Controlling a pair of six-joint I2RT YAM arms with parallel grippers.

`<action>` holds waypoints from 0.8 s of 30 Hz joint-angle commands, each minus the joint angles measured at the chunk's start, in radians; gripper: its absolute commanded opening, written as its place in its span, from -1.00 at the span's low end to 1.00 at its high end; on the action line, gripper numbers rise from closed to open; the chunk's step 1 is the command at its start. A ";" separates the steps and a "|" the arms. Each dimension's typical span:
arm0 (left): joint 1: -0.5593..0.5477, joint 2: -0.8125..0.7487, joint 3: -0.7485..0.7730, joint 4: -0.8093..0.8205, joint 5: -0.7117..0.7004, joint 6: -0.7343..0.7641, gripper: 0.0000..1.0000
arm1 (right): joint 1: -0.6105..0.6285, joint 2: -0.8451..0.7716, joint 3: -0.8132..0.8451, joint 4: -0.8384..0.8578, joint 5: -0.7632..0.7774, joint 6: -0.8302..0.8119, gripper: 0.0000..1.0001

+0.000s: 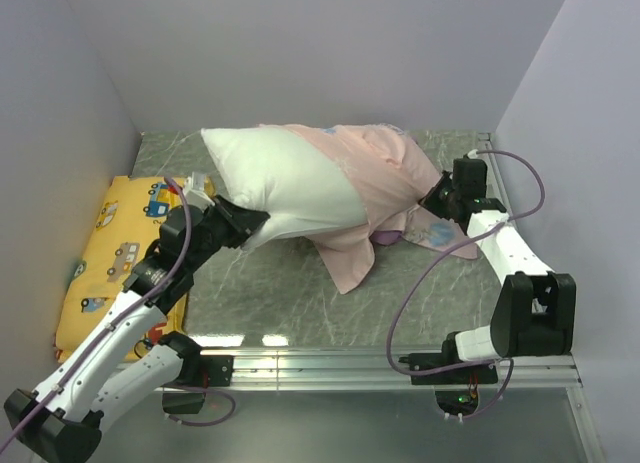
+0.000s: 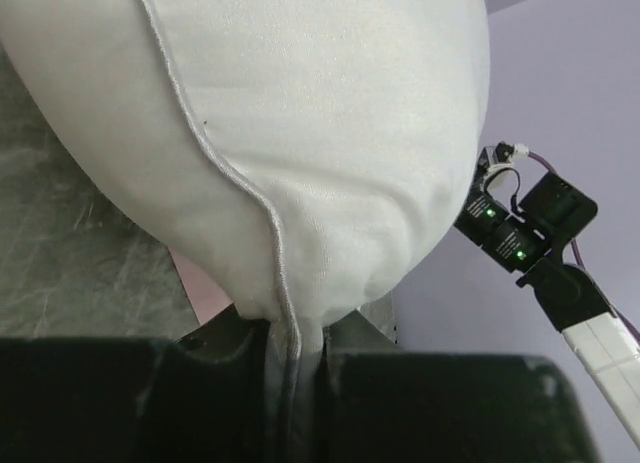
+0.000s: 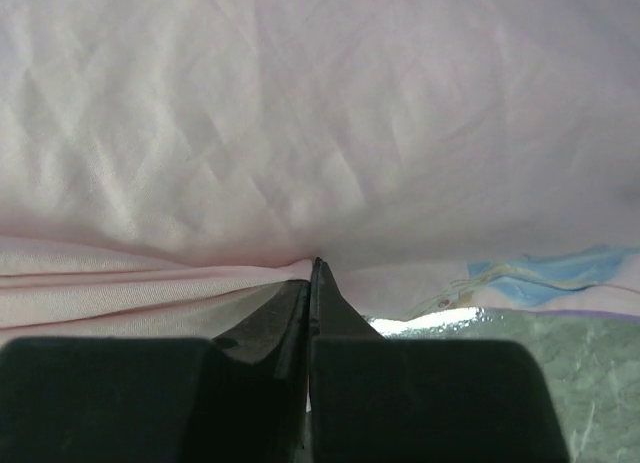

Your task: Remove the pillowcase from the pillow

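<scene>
The white pillow (image 1: 285, 188) is held up over the table, its left half bare. The pale pink, inside-out pillowcase (image 1: 385, 168) covers its right half, with a printed patch showing at the right edge. My left gripper (image 1: 262, 221) is shut on the pillow's lower edge. In the left wrist view the piped seam of the pillow (image 2: 300, 133) runs down between the jaws of the left gripper (image 2: 300, 348). My right gripper (image 1: 432, 198) is at the pillowcase's right side. In the right wrist view the right gripper (image 3: 316, 265) is shut on a fold of the pillowcase (image 3: 300, 113).
A yellow cushion (image 1: 115, 248) printed with vehicles lies along the left wall, under the left arm. Lavender-grey walls close in the left, back and right sides. A metal rail (image 1: 330, 361) runs along the front edge. The right arm (image 2: 530, 238) shows beyond the pillow.
</scene>
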State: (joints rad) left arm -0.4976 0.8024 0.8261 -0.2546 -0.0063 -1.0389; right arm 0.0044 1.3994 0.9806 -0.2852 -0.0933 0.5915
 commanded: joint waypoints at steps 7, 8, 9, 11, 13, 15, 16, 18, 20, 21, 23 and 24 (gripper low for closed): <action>0.034 -0.098 -0.398 0.247 0.127 -0.141 -0.99 | 0.101 -0.201 0.042 -0.023 0.125 -0.122 -0.36; 0.031 -0.095 -0.448 0.283 0.129 -0.147 -0.99 | 0.170 -0.220 0.061 -0.031 0.171 -0.143 -0.25; 0.030 -0.091 -0.468 0.287 0.123 -0.160 -0.99 | 0.199 -0.233 0.079 -0.035 0.187 -0.160 -0.05; 0.025 -0.077 -0.528 0.317 0.127 -0.177 -0.99 | 0.271 -0.244 0.130 -0.006 0.112 -0.225 0.14; 0.025 -0.062 -0.562 0.339 0.134 -0.208 -0.99 | 0.314 -0.188 0.196 0.015 0.057 -0.281 0.31; 0.022 -0.032 -0.597 0.354 0.134 -0.231 -0.99 | 0.388 -0.125 0.257 -0.009 0.044 -0.317 0.38; 0.024 -0.022 -0.607 0.359 0.135 -0.237 -0.99 | 0.413 -0.058 0.309 -0.023 0.055 -0.347 0.40; 0.021 0.012 -0.624 0.360 0.135 -0.243 -0.99 | 0.477 0.051 0.380 -0.035 0.082 -0.380 0.46; 0.021 0.033 -0.628 0.354 0.123 -0.239 -0.99 | 0.514 0.131 0.438 -0.063 0.092 -0.418 0.48; 0.021 0.037 -0.630 0.356 0.118 -0.240 -0.99 | 0.544 0.200 0.478 -0.074 0.128 -0.432 0.50; 0.021 0.038 -0.650 0.374 0.121 -0.251 -0.99 | 0.565 0.259 0.510 -0.077 0.141 -0.458 0.54; 0.022 0.041 -0.653 0.380 0.120 -0.254 -0.99 | 0.580 0.309 0.542 -0.083 0.148 -0.463 0.55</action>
State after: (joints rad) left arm -0.4709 0.8299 0.2008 0.1104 0.1013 -1.2728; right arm 0.5495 1.6131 1.4559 -0.3088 0.0055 0.2085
